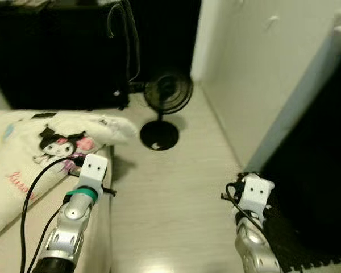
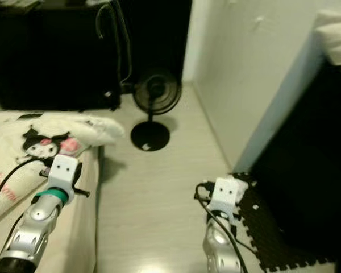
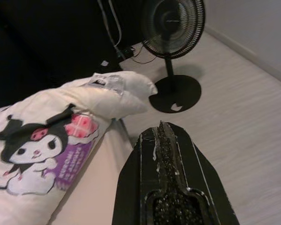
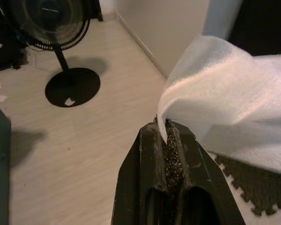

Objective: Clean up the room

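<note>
My right gripper [image 4: 165, 133] has its jaws clenched on a thin white foam sheet [image 4: 225, 93], near right above the floor; it is light, floppy, tear-prone, so I pinch the edge. Left gripper [image 3: 162, 136] is closed, empty.

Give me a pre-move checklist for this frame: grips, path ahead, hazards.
1. Right gripper shut on the white sheet: ok.
2. Left gripper shut, holding nothing: ok.
3. Fan stands upright on the floor ahead, in the walking path: not ok.
4. Cables hang down behind the fan, a snag risk: not ok.
5. Pillow rests on the bed, its corner overhanging the edge: ok.
6. Foam mat edge lies by the right arm, a possible trip point: cannot tell.
</note>
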`<state>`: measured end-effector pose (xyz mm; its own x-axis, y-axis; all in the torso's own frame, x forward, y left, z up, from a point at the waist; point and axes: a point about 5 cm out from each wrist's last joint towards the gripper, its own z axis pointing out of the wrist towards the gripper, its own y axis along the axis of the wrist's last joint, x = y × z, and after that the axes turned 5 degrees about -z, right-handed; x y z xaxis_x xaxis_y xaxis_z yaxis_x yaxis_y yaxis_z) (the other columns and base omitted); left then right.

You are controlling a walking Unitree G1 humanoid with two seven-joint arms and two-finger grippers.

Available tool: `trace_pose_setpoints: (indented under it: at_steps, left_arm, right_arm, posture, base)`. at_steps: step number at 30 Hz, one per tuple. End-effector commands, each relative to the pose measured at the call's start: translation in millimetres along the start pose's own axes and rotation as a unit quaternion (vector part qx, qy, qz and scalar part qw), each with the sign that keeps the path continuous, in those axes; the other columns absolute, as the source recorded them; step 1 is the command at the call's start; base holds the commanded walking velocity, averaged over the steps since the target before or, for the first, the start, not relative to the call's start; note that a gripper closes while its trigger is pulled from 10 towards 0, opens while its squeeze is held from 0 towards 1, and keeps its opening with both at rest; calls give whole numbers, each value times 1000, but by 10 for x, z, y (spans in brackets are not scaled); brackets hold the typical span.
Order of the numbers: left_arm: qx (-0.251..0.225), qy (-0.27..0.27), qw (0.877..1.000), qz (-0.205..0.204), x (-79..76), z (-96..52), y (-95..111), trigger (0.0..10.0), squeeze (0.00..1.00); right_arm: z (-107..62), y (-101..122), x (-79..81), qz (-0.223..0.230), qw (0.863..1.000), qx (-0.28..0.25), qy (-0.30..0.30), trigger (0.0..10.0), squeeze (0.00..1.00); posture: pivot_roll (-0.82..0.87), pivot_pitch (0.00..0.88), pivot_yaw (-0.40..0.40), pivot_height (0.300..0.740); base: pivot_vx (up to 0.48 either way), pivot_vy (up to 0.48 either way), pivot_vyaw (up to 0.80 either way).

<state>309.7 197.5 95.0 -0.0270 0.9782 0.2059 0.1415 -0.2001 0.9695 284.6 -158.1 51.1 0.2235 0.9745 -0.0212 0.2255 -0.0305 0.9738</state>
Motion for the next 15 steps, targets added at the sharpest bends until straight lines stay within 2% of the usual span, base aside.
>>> trace_pose_setpoints:
  at_steps: [1, 15]
  left_arm:
    - [9, 5, 1000, -2, -1, -10, -48, 10000, 0]
    - [13, 23, 1000, -16, 73, -101, -97, 10000, 0]
  right_arm:
    - [-9, -44, -14, -11, 1000, 10, 5, 10000, 0]
    - [-21, -62, -33, -12, 1000, 15, 5, 10000, 0]
  posture:
    - [127, 2, 67, 740]
    - [122, 0, 39, 740]
  base:
    - [0, 0, -800]
    - [0, 0, -800]
